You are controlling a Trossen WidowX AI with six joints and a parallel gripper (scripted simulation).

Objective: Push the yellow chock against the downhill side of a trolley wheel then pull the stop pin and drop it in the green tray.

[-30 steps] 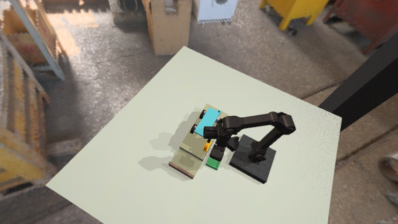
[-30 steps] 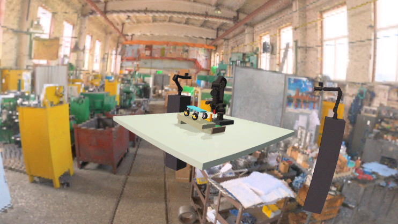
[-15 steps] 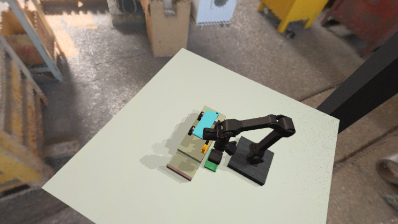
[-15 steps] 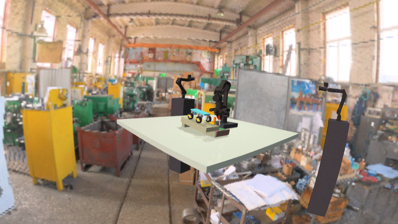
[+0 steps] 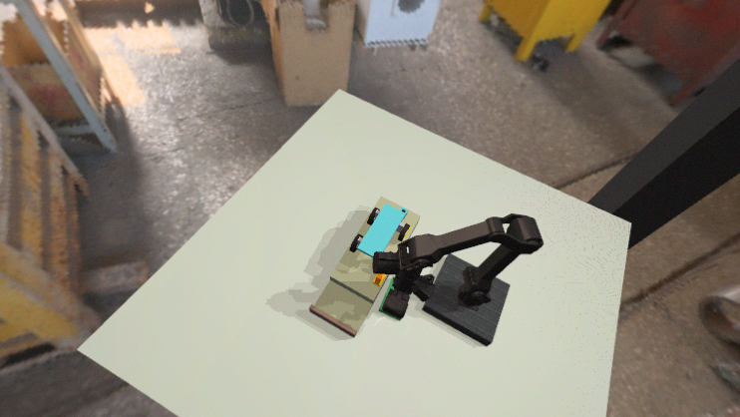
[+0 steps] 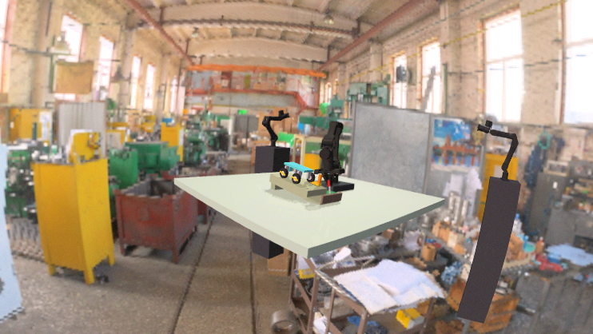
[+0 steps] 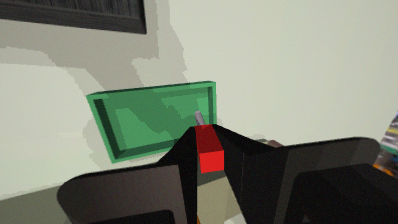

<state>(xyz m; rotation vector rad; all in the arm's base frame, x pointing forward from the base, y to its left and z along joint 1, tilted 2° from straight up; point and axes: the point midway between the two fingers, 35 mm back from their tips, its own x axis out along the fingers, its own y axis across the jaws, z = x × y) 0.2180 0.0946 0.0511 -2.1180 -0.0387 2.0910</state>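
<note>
My gripper [image 7: 202, 130] is shut on the red head of the stop pin [image 7: 211, 161] [image 6: 328, 182]. The pin's grey shaft points down over the right part of the green tray [image 7: 132, 132] in the wrist view. The turquoise trolley [image 5: 382, 229] [image 6: 298, 167] stands on the upper part of the ramp [image 5: 341, 305] [image 6: 296, 186]. The chock's orange handle [image 5: 379, 279] [image 6: 319, 180] stands just downhill of the trolley's lower wheel on the robot's side. The arm hides that wheel in the top view, and I cannot tell whether chock and wheel touch.
A brown stop bar [image 5: 332, 320] [image 6: 330, 198] crosses the ramp's low end. The dark robot base [image 5: 440, 310] [image 7: 70, 15] is on the far side of the tray from the ramp. The arm reaches over the ramp's edge beside the trolley.
</note>
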